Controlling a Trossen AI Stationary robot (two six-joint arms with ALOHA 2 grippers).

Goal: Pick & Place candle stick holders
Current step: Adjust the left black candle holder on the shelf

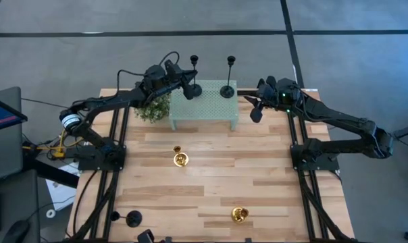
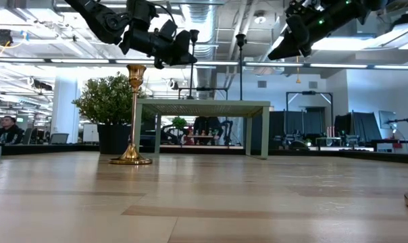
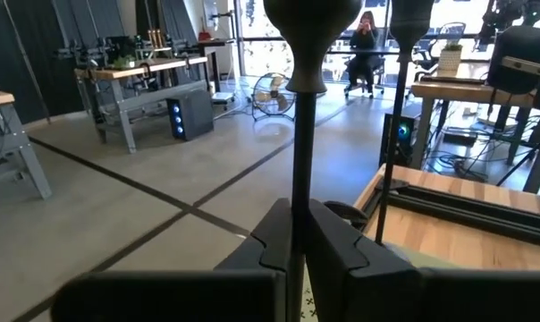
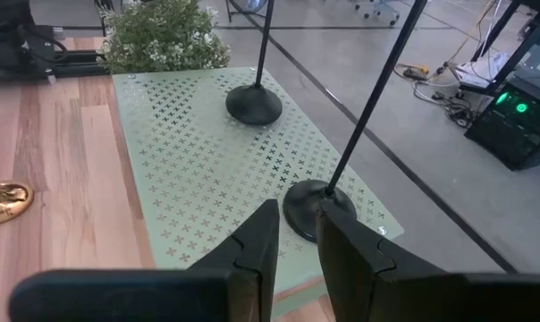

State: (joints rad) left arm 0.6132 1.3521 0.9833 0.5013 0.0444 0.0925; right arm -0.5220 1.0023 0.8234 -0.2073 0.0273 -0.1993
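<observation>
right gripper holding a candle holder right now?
No: in the right wrist view the right gripper is parted and empty, short of the black holder on the green stand.

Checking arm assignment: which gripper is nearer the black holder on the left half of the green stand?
Left. The left gripper is shut on that black holder's stem, above the green stand. The right gripper hangs off the stand's far end, beyond the other black holder.

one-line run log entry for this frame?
left gripper: shut on black holder stem, on green stand | right gripper: jaws slightly apart, empty, near second black holder | two gold holders on table
</observation>
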